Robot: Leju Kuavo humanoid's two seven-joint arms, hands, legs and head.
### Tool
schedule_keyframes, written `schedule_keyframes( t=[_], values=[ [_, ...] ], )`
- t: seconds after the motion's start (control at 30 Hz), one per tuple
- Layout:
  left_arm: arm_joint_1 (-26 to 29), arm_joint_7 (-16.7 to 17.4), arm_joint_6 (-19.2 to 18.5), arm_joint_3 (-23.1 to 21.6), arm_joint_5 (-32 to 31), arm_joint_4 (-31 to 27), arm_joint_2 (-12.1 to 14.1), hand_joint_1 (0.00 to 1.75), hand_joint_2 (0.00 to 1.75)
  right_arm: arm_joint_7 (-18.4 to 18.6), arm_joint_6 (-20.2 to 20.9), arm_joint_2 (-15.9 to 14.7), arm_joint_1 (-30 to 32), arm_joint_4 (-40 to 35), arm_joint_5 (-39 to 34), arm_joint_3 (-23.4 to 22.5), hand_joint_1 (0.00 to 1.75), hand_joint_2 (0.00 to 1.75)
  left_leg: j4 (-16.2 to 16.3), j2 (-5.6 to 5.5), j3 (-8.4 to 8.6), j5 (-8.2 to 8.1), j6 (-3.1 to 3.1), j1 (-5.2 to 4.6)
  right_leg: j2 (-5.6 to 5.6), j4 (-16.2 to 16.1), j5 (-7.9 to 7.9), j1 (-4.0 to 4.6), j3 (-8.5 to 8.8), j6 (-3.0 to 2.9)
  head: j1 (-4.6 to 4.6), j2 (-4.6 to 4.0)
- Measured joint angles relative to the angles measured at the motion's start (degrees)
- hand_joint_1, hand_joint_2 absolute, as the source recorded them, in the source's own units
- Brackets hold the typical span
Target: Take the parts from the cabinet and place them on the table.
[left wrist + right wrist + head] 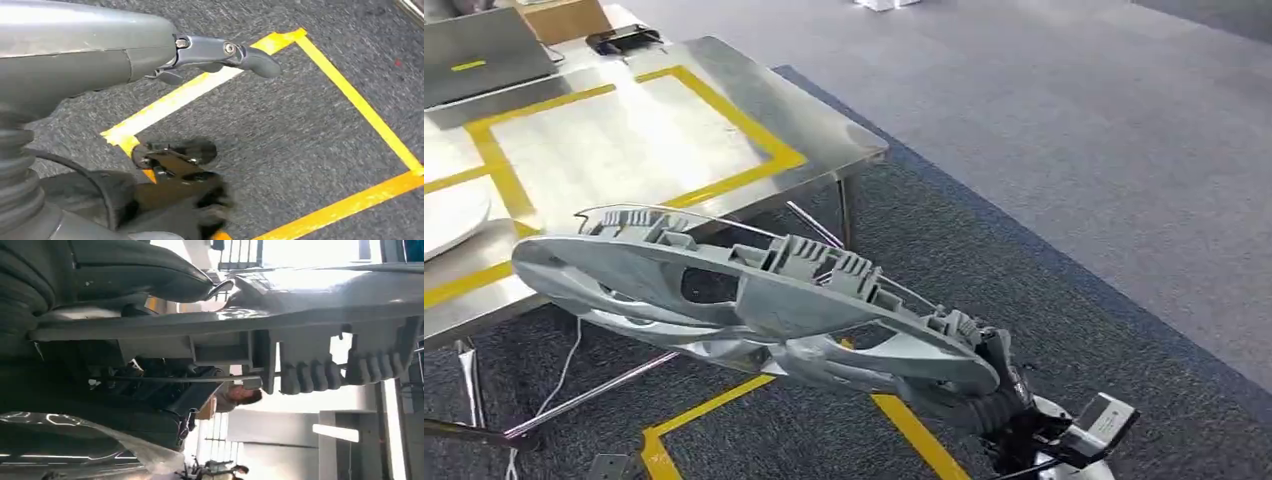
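A long grey cast metal part (754,300) with ribs and a thin wire along its top hangs in the air in front of the steel table (804,120), its far end over the table's near edge. My right hand (999,395) grips the part's near end at the lower right. In the right wrist view the part (320,315) stretches away from that hand (100,285), which wraps around it. My left hand (220,52) hangs over the carpet with its fingers stretched out and nothing in it.
Yellow tape marks a rectangle on the tabletop. At the table's far end lie a grey laptop (479,55), a cardboard box (569,18) and a black device (624,40); a white round object (449,215) sits at its left edge. Yellow tape lines (914,430) cross the carpet. A person (240,395) stands beyond.
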Motion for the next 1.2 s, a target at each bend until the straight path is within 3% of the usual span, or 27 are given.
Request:
schedule_keyframes(
  t=[0.03,0.13,0.17,0.23,0.27,0.3,0.33,0.37,0.4,0.47,0.5,0.53,0.63,0.67,0.7,0.73,0.77,0.83,0.87,0.9,0.93,1.0,1.03,1.07,1.2],
  values=[
    [-0.22,0.00,0.04,0.00,0.00,0.00,0.09,0.00,1.75,-0.02,0.00,0.00,0.11,-0.11,0.00,-0.07,1.75,1.75,-1.00,1.08,0.64,-0.85,0.28,-0.53,-0.56,0.10,-0.30,0.50,-0.05,0.50,-0.06,0.00],
    [-0.18,-0.04,0.09,-0.02,0.02,0.00,0.04,0.00,1.75,0.00,-0.07,0.00,0.06,-0.11,-0.15,-0.15,1.75,1.75,-1.28,-0.55,0.19,-1.07,0.55,-0.65,-2.27,-0.34,-0.42,0.47,0.38,1.05,0.02,0.00],
    [-0.12,-0.04,0.13,-0.02,0.04,0.00,0.09,0.00,1.75,0.02,-0.04,0.00,0.12,-0.22,-0.15,-0.18,1.75,1.75,-2.23,-1.40,0.84,-0.79,0.90,-0.27,-2.84,-0.51,-0.72,0.65,1.00,1.62,-0.02,0.00],
    [-0.13,-0.07,0.17,-0.04,0.13,0.00,0.07,0.00,1.75,0.04,0.02,-0.02,0.09,-0.28,-0.15,-0.26,1.75,1.75,-2.97,-2.45,1.58,-0.37,1.45,0.36,2.95,2.94,-3.05,0.24,-0.56,1.90,0.37,0.00],
    [-0.37,-0.07,0.15,-0.07,0.20,0.00,0.04,0.00,1.75,0.02,0.02,-0.02,0.19,-0.26,-0.24,-0.29,1.75,1.75,-2.95,-3.14,1.49,-0.36,1.54,0.48,4.21,6.81,-4.76,0.19,-2.60,2.03,0.57,0.00],
    [-0.47,-0.07,0.11,-0.22,0.24,0.00,-0.04,0.00,1.75,0.00,0.02,-0.02,0.31,-0.26,-0.33,-0.37,1.75,1.75,-2.95,-3.98,1.46,-0.38,1.57,0.47,4.85,11.96,-6.76,0.05,-5.38,2.23,0.77,0.00],
    [-0.50,-0.07,0.09,-0.35,0.28,0.02,-0.09,0.00,1.75,0.02,0.02,-0.02,0.30,-0.26,-0.35,-0.50,1.75,1.75,-2.91,-4.70,1.46,-0.40,1.60,0.46,5.00,15.80,-7.77,0.02,-7.73,2.39,0.66,0.00],
    [-0.49,-0.07,0.09,-0.37,0.33,0.02,-0.09,0.00,1.75,0.06,0.02,-0.02,0.34,-0.24,-0.31,-0.53,1.75,1.75,-2.86,-5.51,1.50,-0.41,1.59,0.48,5.00,17.03,-7.25,0.01,-9.00,2.52,0.77,0.00],
    [-0.46,-0.07,0.09,-0.37,0.37,0.04,-0.09,0.00,1.75,0.13,0.02,-0.04,0.40,-0.24,-0.28,-0.53,1.75,1.75,-2.83,-6.29,1.58,-0.46,1.52,0.55,5.01,15.65,-5.41,-0.03,-8.89,2.60,0.72,0.00],
    [-0.47,-0.04,0.11,-0.44,0.44,0.04,-0.09,0.00,1.75,0.22,0.06,-0.04,0.38,-0.24,-0.28,-0.57,1.75,1.75,-2.58,-7.96,1.75,-0.68,1.17,0.79,5.79,6.55,0.73,-0.35,-5.44,2.70,0.70,0.00],
    [-0.49,0.09,0.11,-0.63,0.50,0.04,-0.07,0.00,1.75,0.33,0.07,-0.04,0.35,-0.24,0.00,-0.59,1.75,1.75,-2.32,-8.62,1.70,-0.90,0.84,0.85,7.57,2.07,2.79,-0.68,-3.60,2.82,0.77,0.00],
    [-0.65,0.26,0.18,-0.76,0.76,0.04,0.02,0.00,1.75,0.57,0.02,-0.04,0.33,-0.19,0.61,-0.59,1.75,1.75,-1.75,-9.25,1.19,-1.12,0.39,0.53,10.99,0.44,1.65,-1.03,-2.94,2.84,0.86,0.00],
    [-0.43,0.33,0.22,-0.85,1.01,0.04,0.04,0.00,1.75,0.90,0.00,-0.11,0.40,-0.26,1.51,-0.57,1.75,1.75,-1.86,-10.77,0.49,-0.61,-0.48,1.03,9.73,0.34,1.70,-0.71,-2.49,1.72,0.79,0.00],
    [-0.34,0.37,0.24,-0.87,1.05,0.07,0.13,0.00,1.75,1.00,-0.09,-0.11,0.45,-0.26,1.64,-0.59,1.75,1.75,-1.74,-11.39,0.47,-0.75,-0.76,1.05,9.10,0.01,1.80,-1.01,-2.29,1.29,0.75,0.00],
    [-0.18,0.42,0.28,-0.87,1.07,0.07,0.39,0.00,1.75,0.98,-0.07,-0.11,0.39,-0.26,1.62,-0.59,1.75,1.75,-1.55,-10.03,0.43,-0.99,-0.96,0.95,8.44,-0.07,1.86,-1.18,-1.97,1.01,0.84,0.00],
    [-0.19,0.42,0.37,-0.96,1.18,0.07,0.35,0.00,1.75,0.94,-0.11,-0.11,0.39,-0.28,1.57,-0.61,1.75,1.75,-0.07,-7.01,-0.15,-2.00,-1.29,0.59,7.99,-0.11,1.66,-1.12,-1.71,0.59,0.06,0.00],
    [-0.31,0.44,0.37,-1.03,1.38,0.07,0.33,0.00,1.75,0.92,-0.22,-0.11,0.41,-0.39,1.51,-0.64,1.75,1.75,3.44,-5.17,-1.90,-3.96,-1.63,0.72,7.36,-0.11,1.50,-1.02,-1.55,0.33,-0.06,0.00],
    [-0.44,0.57,0.44,-1.18,1.64,0.07,0.35,0.00,1.75,0.98,-0.37,-0.11,0.47,-0.39,1.31,-0.83,1.75,1.75,12.81,-4.08,-6.60,-7.74,-1.98,1.09,6.20,-0.10,1.20,-0.84,-1.38,0.01,-0.08,0.00],
    [-0.39,0.77,0.50,-1.27,1.86,0.07,0.35,0.00,1.75,1.03,-0.44,-0.11,0.51,-0.39,1.22,-0.92,1.75,1.75,15.67,-4.07,-8.12,-8.20,-2.09,1.25,5.78,-0.09,1.07,-0.84,-1.31,0.04,-0.11,0.00],
    [-0.28,0.81,0.59,-1.33,2.19,0.11,0.35,0.00,1.75,1.07,-0.65,-0.11,0.54,-0.37,1.12,-1.01,1.75,1.75,15.58,-4.07,-8.21,-7.30,-2.13,1.40,5.54,-0.09,0.92,-0.84,-1.12,0.09,-0.11,0.00],
    [-0.23,0.85,0.76,-1.40,2.36,0.13,0.42,0.00,1.75,1.07,-0.87,-0.11,0.53,-0.37,0.96,-1.03,1.75,1.75,13.49,-4.06,-7.21,-5.46,-2.12,1.47,5.38,-0.09,0.76,-0.85,-0.93,0.15,-0.11,0.00],
    [-0.22,0.85,1.05,-1.68,2.78,0.15,0.59,0.00,1.75,1.09,-1.20,-0.11,0.43,-0.39,0.66,-1.03,1.75,1.75,3.65,-4.04,-2.45,0.10,-1.74,1.48,5.11,-0.09,0.30,-0.86,-0.17,0.49,-0.13,0.00],
    [-0.25,0.85,1.20,-1.77,2.86,0.15,0.70,0.00,1.75,1.09,-1.20,-0.11,0.35,-0.39,0.50,-1.03,1.75,1.75,0.15,-4.00,-0.57,0.36,-1.42,1.34,4.99,-0.13,0.06,-0.90,-0.20,0.75,-0.06,0.00],
    [-0.31,0.94,1.27,-1.79,3.00,0.17,0.74,0.00,1.75,1.09,-1.25,-0.11,0.25,-0.39,0.39,-1.05,1.75,1.75,-0.77,-3.97,-0.13,-0.25,-1.25,1.03,5.05,0.00,-0.18,-0.54,-0.21,1.26,-0.13,0.00],
    [-0.09,1.01,1.53,-2.08,3.67,0.17,0.81,0.00,1.75,1.24,-1.33,-0.09,0.12,-0.39,0.09,-1.03,1.75,1.75,-1.68,-3.95,0.27,-0.87,-0.28,0.98,4.88,-0.99,-0.31,-0.62,0.51,2.73,-0.06,0.00]
  ],
)
